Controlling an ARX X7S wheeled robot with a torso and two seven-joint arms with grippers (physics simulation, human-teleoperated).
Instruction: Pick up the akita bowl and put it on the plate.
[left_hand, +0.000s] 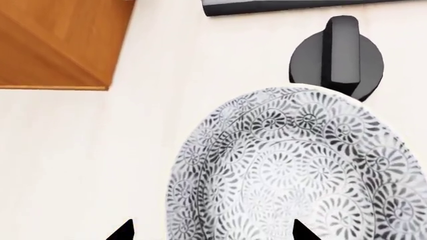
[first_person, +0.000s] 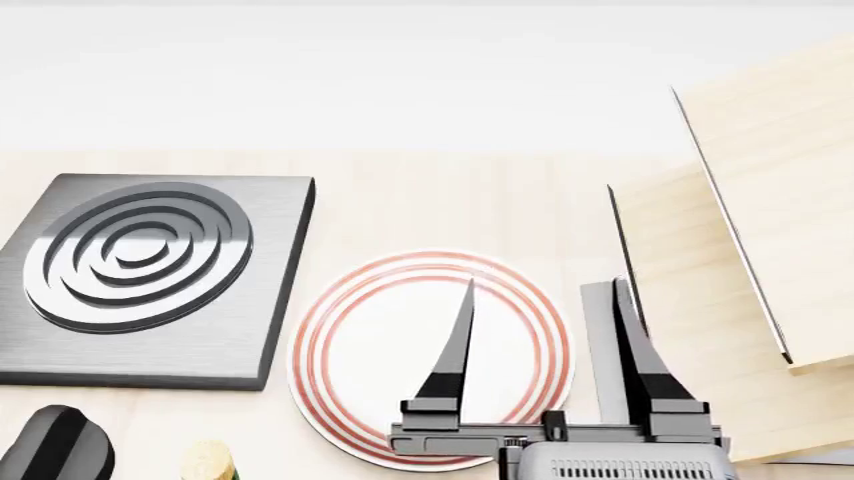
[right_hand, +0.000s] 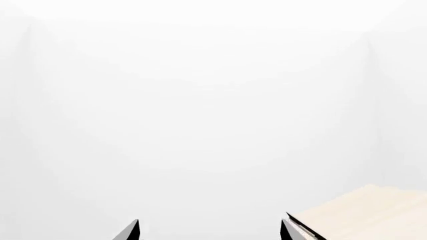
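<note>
My right fingers (first_person: 541, 335) stand spread wide and empty above the plate (first_person: 387, 350). My left fingers (left_hand: 210, 231) show only two tips, apart, straddling the near rim of the akita bowl (left_hand: 300, 170) with nothing gripped yet. The bowl sits on the tabletop (left_hand: 80, 165) just beside a black knob (left_hand: 337, 57), outside my head view. I judge closing here could pinch a shallow rim and slip. Bowl and plate both look empty.
</note>
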